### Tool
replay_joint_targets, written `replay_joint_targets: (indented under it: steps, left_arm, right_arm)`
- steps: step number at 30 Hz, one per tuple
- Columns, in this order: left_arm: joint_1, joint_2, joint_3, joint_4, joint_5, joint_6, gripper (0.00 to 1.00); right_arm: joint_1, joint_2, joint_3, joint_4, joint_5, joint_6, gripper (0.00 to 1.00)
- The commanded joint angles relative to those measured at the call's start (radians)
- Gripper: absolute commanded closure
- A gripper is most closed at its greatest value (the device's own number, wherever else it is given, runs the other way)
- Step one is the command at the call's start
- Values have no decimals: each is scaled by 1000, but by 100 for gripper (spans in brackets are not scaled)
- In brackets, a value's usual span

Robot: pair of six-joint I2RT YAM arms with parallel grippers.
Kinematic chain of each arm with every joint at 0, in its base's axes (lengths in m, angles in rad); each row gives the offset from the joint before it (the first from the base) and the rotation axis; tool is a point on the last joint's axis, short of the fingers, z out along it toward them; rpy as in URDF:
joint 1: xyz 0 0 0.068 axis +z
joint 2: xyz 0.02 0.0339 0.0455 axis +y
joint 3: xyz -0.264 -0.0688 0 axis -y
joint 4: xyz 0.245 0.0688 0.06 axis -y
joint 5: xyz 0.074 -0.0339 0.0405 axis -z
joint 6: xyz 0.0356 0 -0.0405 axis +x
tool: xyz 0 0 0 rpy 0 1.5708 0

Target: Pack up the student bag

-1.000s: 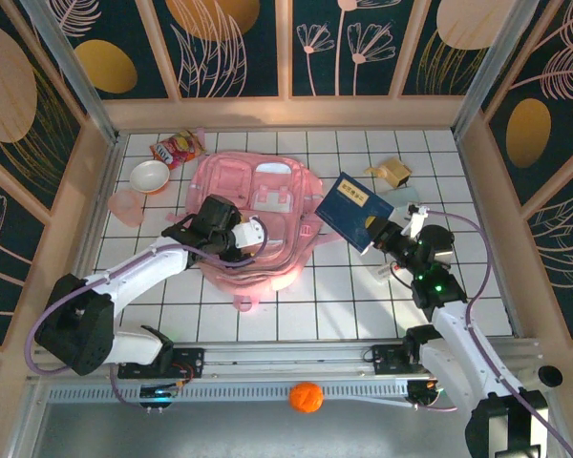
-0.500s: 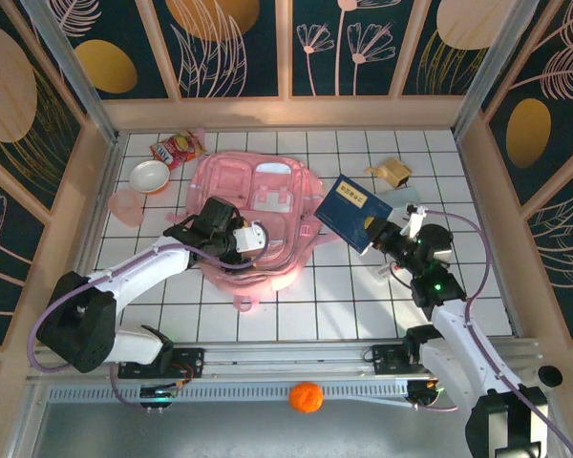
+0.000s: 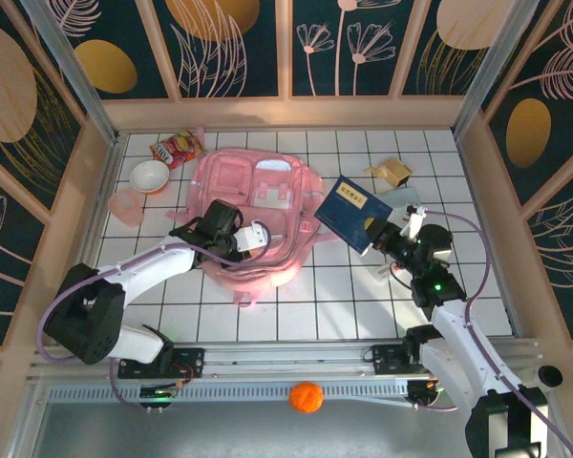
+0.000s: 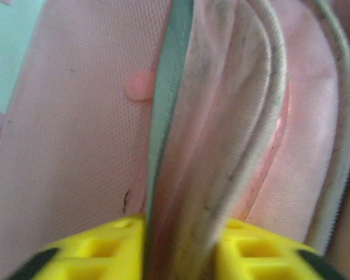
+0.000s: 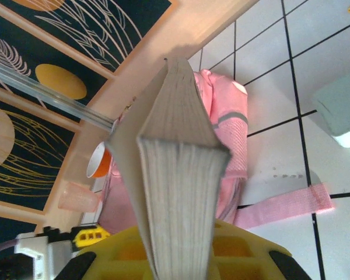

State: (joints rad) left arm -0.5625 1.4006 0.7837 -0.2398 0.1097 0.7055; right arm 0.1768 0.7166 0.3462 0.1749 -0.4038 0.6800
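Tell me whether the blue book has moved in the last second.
No: the blue book sits at the same spot against the white tiles.

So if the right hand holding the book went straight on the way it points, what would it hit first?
Probably the student bag: the right hand and its book aim left at the bag's side. Height is hard to judge, so it could pass above.

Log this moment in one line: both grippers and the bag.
left gripper: shut on bag edge | right gripper: shut on book, right of bag | packing: book not yet in bag
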Motion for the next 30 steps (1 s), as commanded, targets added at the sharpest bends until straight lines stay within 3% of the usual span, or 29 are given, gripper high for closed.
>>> replay_joint_targets:
  steps: [1, 8, 14, 17, 20, 25, 30]
  left_arm:
    - [4, -126, 44, 152, 111, -166, 100]
    - [4, -197, 112, 304, 193, -563, 100]
    - [4, -141, 183, 325, 138, -787, 100]
    - [4, -123, 226, 364, 154, -840, 100]
    - [3, -113, 225, 424, 102, -913, 100]
    - [1, -60, 263, 413, 53, -1001, 100]
    - [-5, -31, 290, 407, -1, -1036, 100]
  right_arm:
    - [1, -44, 26, -82, 115, -4, 100]
    - [-38, -126, 126, -280, 245, 109, 100]
    - [-18, -150, 177, -343, 151, 188, 100]
    - [41, -196, 155, -304, 136, 264, 100]
    - [126, -243, 141, -306, 206, 337, 100]
    - [232, -235, 109, -236, 192, 424, 100]
    - [355, -212, 109, -308, 339, 498, 100]
